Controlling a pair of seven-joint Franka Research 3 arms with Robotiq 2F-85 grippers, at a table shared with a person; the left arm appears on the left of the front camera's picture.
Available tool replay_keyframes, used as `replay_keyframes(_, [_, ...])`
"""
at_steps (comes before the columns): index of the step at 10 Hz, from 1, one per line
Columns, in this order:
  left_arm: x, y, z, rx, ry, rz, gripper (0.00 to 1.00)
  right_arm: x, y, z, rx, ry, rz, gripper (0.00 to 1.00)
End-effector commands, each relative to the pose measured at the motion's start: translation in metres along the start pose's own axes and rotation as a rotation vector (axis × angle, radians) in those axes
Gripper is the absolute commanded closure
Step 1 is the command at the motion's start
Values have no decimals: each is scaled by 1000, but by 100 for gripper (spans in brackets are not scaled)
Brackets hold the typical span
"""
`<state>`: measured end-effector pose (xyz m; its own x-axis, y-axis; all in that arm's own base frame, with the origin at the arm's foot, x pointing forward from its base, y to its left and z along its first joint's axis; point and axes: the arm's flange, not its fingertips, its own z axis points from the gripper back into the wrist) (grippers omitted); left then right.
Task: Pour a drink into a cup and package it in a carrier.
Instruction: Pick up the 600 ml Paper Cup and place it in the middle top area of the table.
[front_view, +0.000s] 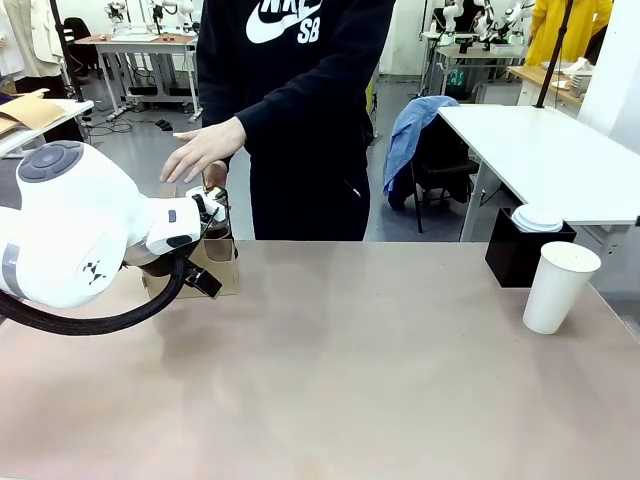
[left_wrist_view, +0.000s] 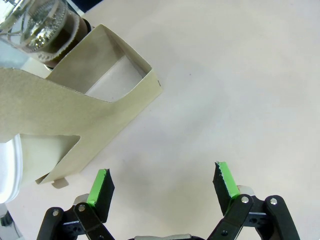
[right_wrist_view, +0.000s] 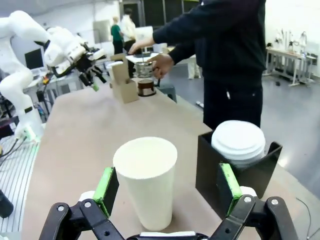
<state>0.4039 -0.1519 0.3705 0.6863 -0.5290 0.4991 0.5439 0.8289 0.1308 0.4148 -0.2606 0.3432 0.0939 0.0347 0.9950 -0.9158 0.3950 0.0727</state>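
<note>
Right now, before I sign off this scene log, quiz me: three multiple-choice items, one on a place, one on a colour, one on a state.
1. Where does the paper cup stand? A in the carrier; B on the table next to the black box; C on the floor.
2. What colour are the lids in the black box? A white; B red; C green.
3. How is the left pincer? A shut on a lid; B open and empty; C shut on the cup.
Key: B, it stands on the table by the box. A, the stack is white. B, its pads stand apart beside the carrier.
</note>
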Motion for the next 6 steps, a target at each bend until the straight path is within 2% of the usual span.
replay_keyframes(1, [0,0,0,-1,0,0,0,-25,-13,0,23,-34,29,0])
replay_keyframes(2, [0,0,0,-1,0,0,0,-46,-10,0,40,-26,61,0])
replay_keyframes(3, [0,0,0,-1,0,0,0,-63,-5,-5,67,-58,64,0])
replay_keyframes(4, [0,0,0,-1,0,0,0,-75,-1,-10,64,-35,69,0])
replay_keyframes(5, [0,0,0,-1,0,0,0,-78,0,-17,54,-7,33,0])
replay_keyframes(6, [0,0,0,-1,0,0,0,-73,-1,-23,108,8,-8,0])
